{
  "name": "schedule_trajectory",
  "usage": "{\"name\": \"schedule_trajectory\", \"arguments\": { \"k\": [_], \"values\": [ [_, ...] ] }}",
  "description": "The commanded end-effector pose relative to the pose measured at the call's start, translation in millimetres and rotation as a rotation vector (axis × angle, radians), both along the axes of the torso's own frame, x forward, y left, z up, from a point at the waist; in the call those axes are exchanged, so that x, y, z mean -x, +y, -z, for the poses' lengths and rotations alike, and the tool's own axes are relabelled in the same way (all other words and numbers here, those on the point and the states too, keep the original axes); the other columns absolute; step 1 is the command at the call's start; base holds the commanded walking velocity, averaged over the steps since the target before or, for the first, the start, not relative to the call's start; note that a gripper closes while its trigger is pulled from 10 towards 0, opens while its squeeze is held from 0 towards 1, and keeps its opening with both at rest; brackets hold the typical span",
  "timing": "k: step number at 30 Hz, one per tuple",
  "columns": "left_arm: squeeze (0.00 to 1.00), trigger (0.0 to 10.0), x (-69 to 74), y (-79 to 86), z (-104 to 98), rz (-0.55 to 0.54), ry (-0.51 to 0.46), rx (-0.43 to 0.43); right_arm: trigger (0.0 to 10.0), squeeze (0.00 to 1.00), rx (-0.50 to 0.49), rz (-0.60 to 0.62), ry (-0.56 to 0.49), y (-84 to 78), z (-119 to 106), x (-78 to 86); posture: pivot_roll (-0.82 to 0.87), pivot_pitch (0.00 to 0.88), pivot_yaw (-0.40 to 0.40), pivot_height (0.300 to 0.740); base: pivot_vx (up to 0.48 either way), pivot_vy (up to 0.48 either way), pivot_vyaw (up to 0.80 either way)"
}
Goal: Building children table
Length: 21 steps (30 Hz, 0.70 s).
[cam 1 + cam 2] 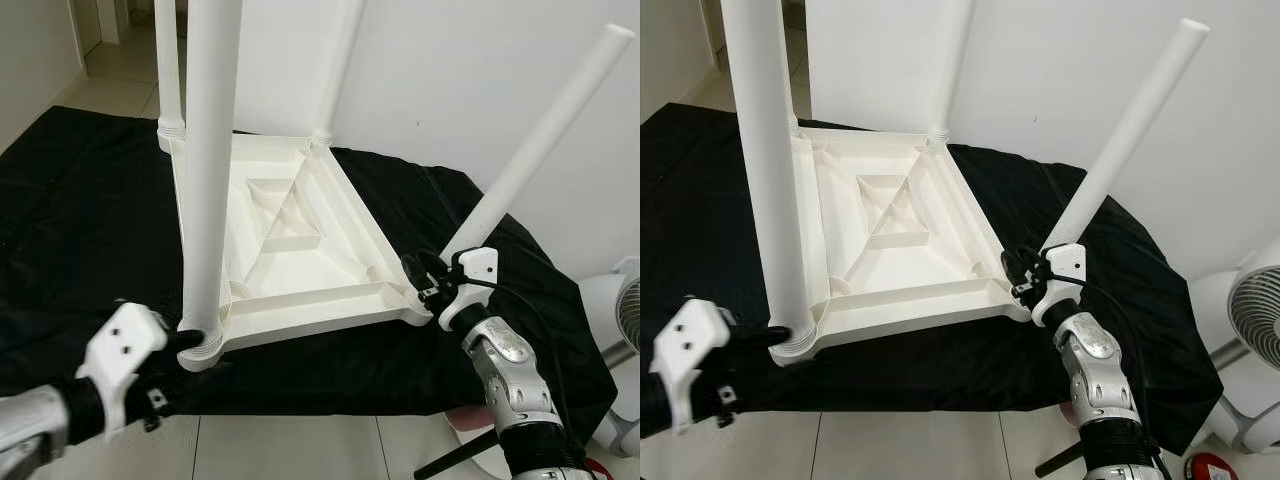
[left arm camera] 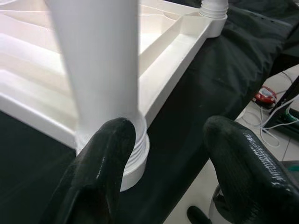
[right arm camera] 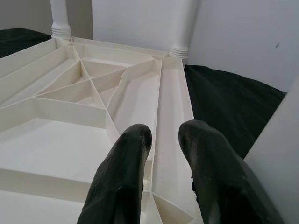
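white children's table top (image 1: pixel 300 250) upside down on a black cloth (image 1: pixel 80 230) over a table, three legs upright in its corners. left claw (image 1: pixel 185 345) spread wide at the threaded base of the near leg (image 1: pixel 210 170), one finger (image 2: pixel 100 163) against it. right claw (image 1: pixel 1020 275) nearly closed over the table's rim beside a tilted fourth leg (image 1: pixel 1125 135). fan (image 1: pixel 1255 330) at right.

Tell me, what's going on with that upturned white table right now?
Left gripper open beside near leg's base. Right gripper by tabletop's near right corner; fourth leg there leaning, not upright. Fan nearby, not obstructing.
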<state>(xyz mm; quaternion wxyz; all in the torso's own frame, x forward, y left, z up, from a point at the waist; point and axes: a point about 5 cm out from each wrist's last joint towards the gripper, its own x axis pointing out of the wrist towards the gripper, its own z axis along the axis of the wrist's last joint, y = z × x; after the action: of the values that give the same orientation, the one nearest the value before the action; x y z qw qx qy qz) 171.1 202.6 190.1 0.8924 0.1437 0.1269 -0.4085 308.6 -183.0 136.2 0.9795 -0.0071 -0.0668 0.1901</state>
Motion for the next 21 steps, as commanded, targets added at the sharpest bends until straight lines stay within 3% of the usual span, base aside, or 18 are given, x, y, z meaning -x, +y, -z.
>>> {"name": "schedule_trajectory", "arguments": {
  "k": [1,4,6,10,11,15,19,21],
  "values": [
    [0.00,10.0,2.2,2.9,-3,0.009,0.003,0.007,10.0,0.00,0.013,0.011,0.001,-4.9,1,-0.1,0.07,0.000,-0.191,0.740,0.000,0.000,0.00],
    [0.00,10.0,3.5,10.7,-4,-0.020,0.007,-0.004,10.0,0.00,0.011,0.003,0.003,-3.2,2,0.0,0.07,0.000,-0.192,0.740,0.000,0.000,0.00],
    [0.00,10.0,-2.3,29.2,-3,-0.127,0.005,0.026,10.0,0.00,0.005,-0.027,0.011,1.8,4,1.0,0.08,0.000,-0.192,0.740,0.000,0.000,0.00],
    [0.00,10.0,-4.0,34.3,-1,-0.159,0.018,0.031,10.0,0.00,0.005,-0.037,0.011,3.3,5,1.4,0.08,0.000,-0.192,0.740,0.000,0.000,0.00],
    [0.00,10.0,-11.4,36.9,1,-0.228,-0.015,0.013,10.0,0.00,0.007,-0.058,0.022,6.6,7,3.2,0.07,0.000,-0.192,0.740,0.000,0.000,0.00],
    [0.00,10.0,-28.1,31.4,10,-0.381,-0.106,-0.016,10.0,0.00,0.016,-0.113,0.056,14.9,15,11.6,0.07,0.000,-0.190,0.740,0.000,0.000,0.00],
    [0.00,10.0,-39.4,21.4,13,-0.438,-0.156,0.027,10.0,0.00,-0.006,-0.127,0.070,17.2,18,15.9,0.07,0.000,-0.187,0.740,0.000,0.000,0.00],
    [0.00,10.0,-51.8,11.3,15,-0.477,-0.177,0.081,10.0,0.00,-0.015,-0.138,0.087,21.6,22,20.9,0.07,0.000,-0.184,0.740,0.000,0.000,0.00]
  ]
}}
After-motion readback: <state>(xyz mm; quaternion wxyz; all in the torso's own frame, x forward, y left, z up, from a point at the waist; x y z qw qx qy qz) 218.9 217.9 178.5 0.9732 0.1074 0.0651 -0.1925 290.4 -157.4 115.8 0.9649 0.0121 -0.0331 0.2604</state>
